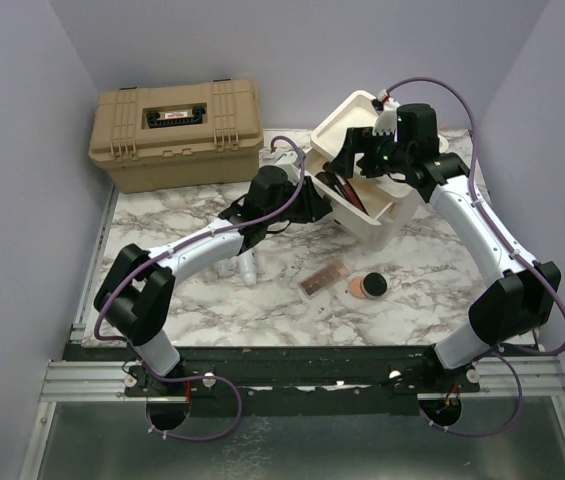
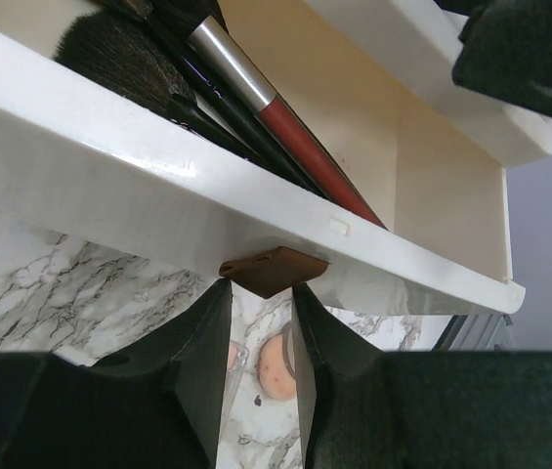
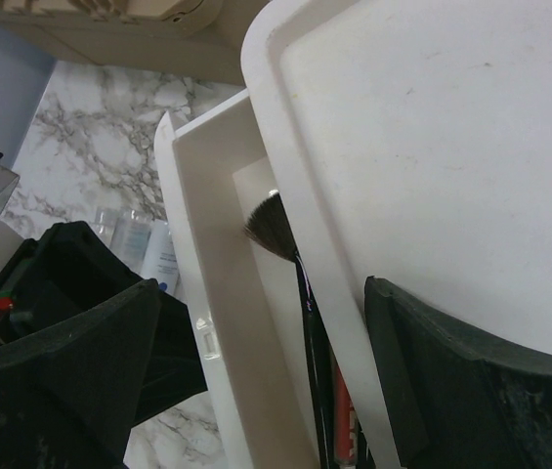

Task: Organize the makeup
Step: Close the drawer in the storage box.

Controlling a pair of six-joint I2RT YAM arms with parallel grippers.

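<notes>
The cream drawer unit [image 1: 345, 122] stands at the back right with its drawer [image 1: 377, 218] pulled out. Black-handled brushes [image 1: 347, 190] and a red-handled one [image 2: 305, 147] lie in the drawer. My left gripper [image 1: 314, 205] is at the drawer front, with its jaws part open around the brown pull tab [image 2: 274, 269]. My right gripper [image 1: 364, 150] is wide open and straddles the unit's top edge [image 3: 315, 244], above a fan brush [image 3: 274, 227]. The pink palette [image 1: 324, 280] and the round compact [image 1: 367, 287] lie on the marble. The whitish bottles [image 1: 242, 268] lie under my left arm.
The tan toolbox [image 1: 177, 130] stands at the back left against the wall. The marble tabletop [image 1: 432, 270] ends at a black rail in front. The compact [image 2: 276, 362] shows between the left fingers, and the bottles [image 3: 148, 244] show in the right wrist view.
</notes>
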